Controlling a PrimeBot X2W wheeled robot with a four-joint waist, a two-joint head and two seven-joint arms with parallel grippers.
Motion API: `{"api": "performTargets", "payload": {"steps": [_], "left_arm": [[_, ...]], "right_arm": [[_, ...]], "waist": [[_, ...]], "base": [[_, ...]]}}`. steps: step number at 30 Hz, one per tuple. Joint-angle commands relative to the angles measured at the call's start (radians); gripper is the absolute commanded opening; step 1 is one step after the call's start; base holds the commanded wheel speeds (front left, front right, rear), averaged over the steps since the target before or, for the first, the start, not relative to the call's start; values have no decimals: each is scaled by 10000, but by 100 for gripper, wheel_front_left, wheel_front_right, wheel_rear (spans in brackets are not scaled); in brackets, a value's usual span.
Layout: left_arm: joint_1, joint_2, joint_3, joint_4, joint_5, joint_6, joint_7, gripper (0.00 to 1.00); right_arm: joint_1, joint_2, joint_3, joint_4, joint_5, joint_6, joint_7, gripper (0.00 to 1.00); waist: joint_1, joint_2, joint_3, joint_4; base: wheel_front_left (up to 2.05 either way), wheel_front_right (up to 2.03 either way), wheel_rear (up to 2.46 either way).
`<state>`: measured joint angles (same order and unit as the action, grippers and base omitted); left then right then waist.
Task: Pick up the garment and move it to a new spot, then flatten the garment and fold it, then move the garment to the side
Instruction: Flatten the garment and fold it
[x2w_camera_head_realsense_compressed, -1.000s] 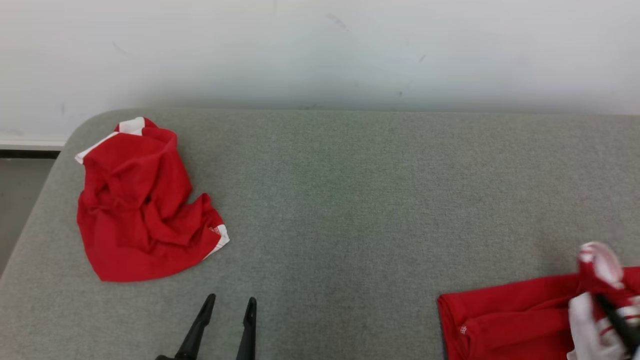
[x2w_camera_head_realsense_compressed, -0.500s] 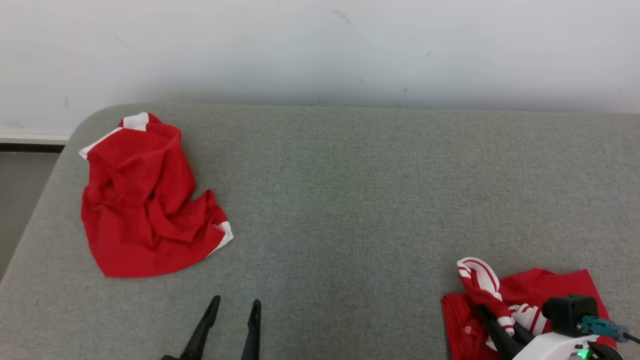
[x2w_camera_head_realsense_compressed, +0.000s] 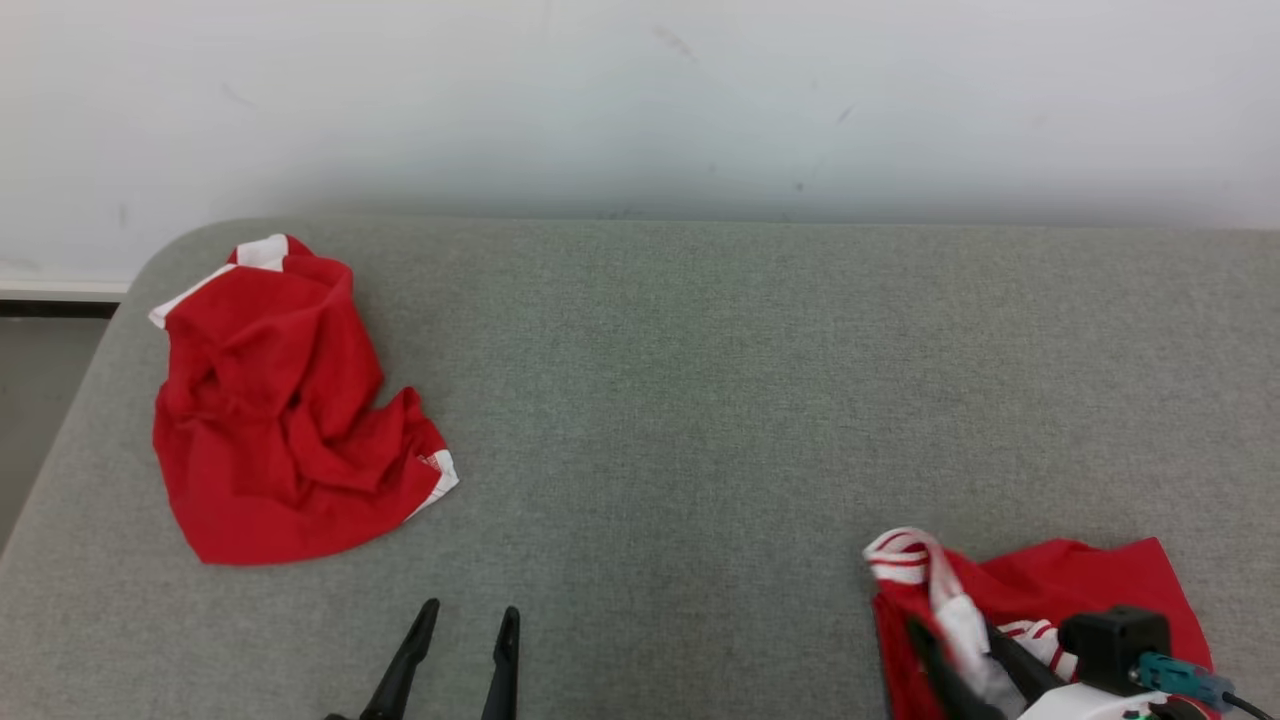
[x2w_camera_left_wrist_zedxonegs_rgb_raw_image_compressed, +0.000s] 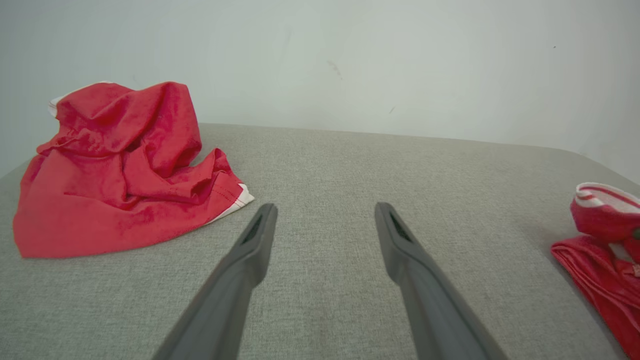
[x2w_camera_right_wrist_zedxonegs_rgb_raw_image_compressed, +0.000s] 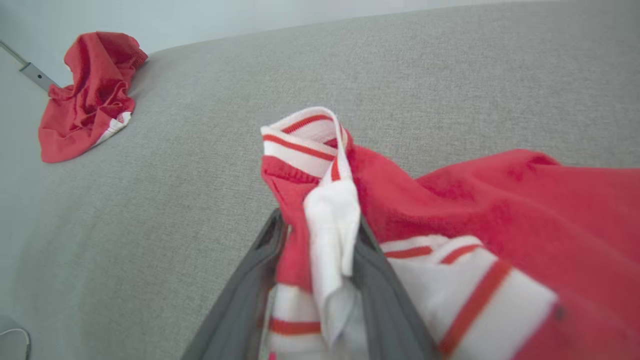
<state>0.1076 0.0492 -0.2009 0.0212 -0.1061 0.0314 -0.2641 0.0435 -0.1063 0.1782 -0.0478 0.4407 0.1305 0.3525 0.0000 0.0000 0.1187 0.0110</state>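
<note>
1. The striped-trim garment (x2w_camera_head_realsense_compressed: 1060, 575) lies at the near right of the grey padded surface (x2w_camera_head_realsense_compressed: 700, 400). It is bunched rather than flat, with its white ribbed trim (x2w_camera_right_wrist_zedxonegs_rgb_raw_image_compressed: 300, 145) raised.
2. The right gripper (x2w_camera_head_realsense_compressed: 955, 632) is set into that trim. Cloth is seen between its parted fingers (x2w_camera_right_wrist_zedxonegs_rgb_raw_image_compressed: 240, 300), but whether it is pinched or freed cannot be told.
3. The left gripper (x2w_camera_head_realsense_compressed: 470, 607) is held wide open over bare surface, and nothing is carried in it.
4. This garment is judged to be placed at the side already, though no neat fold is shown. A crumpled garment (x2w_camera_head_realsense_compressed: 270, 420) is left at the far left, so pick-up, flattening and folding are judged to be owed there.
5. The crumpled garment is set close to the rounded back-left corner and the left edge. The back edge is met by the wall (x2w_camera_head_realsense_compressed: 640, 100).
6. A broad bare stretch is offered between the two garments for spreading and folding.
</note>
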Motion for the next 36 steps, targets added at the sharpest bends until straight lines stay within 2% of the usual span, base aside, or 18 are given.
{"api": "performTargets", "payload": {"steps": [1, 7, 10, 13, 18, 23, 26, 27, 29, 30, 31, 36], "left_arm": [[70, 30, 37, 27, 22, -8, 1, 100], [173, 30, 148, 2, 66, -34, 1, 100], [201, 30, 178, -47, 84, -24, 1, 100], [247, 30, 189, -65, 79, 1, 1, 100], [269, 30, 195, -63, 51, 41, 1, 100], [349, 30, 218, -79, 37, 60, 1, 100], [402, 30, 183, -101, 44, 67, 1, 100], [408, 30, 173, -97, 50, 63, 1, 100], [420, 30, 173, -83, 48, 72, 1, 100], [413, 30, 179, -92, 53, 77, 1, 100], [391, 30, 179, -103, 67, 76, 1, 100], [225, 30, 238, -86, 170, 6, 1, 100]], "right_arm": [[-47, 11, 125, -149, 178, 3, -37, 100], [123, -197, 80, -1473, 501, 3, -609, 100], [115, -396, -520, -2246, 429, 3, -1215, 100], [158, -538, -1039, -2495, 278, 3, -1650, 100], [398, -1319, -2285, -2034, -1020, 3, -3015, 100], [753, -1445, -2834, -751, -1978, 3, -4422, 100], [896, -1483, -2747, 167, -2366, 1, -5030, 71], [876, -1446, -2617, 424, -2409, 1, -5215, 45], [838, -1391, -2334, 858, -2474, 1, -5430, 23], [766, -1388, -2148, 1034, -2463, 1, -5523, 5], [656, -1389, -1949, 1206, -2434, 1, -5590, 0], [-78, -1273, -1029, 2127, -2677, 1, -5836, 0]], "waist": [[0, 0, -39, -25], [0, 0, -211, -88], [0, 0, -253, -135], [0, 0, -319, -182], [0, 0, -510, -248], [0, 0, -692, -298], [0, 0, -744, -284], [0, 0, -757, -275], [0, 0, -755, -257], [0, 0, -721, -248], [0, 0, -679, -237], [0, 0, -402, -232]], "base": [[0, 0, 0], [0, 0, 0], [0, 0, 0], [0, 0, 0], [0, 0, 0], [0, 0, 0], [0, 0, 0], [0, 0, 0], [0, 0, 0], [0, 0, 0], [0, 0, 0], [0, 0, 0]]}}
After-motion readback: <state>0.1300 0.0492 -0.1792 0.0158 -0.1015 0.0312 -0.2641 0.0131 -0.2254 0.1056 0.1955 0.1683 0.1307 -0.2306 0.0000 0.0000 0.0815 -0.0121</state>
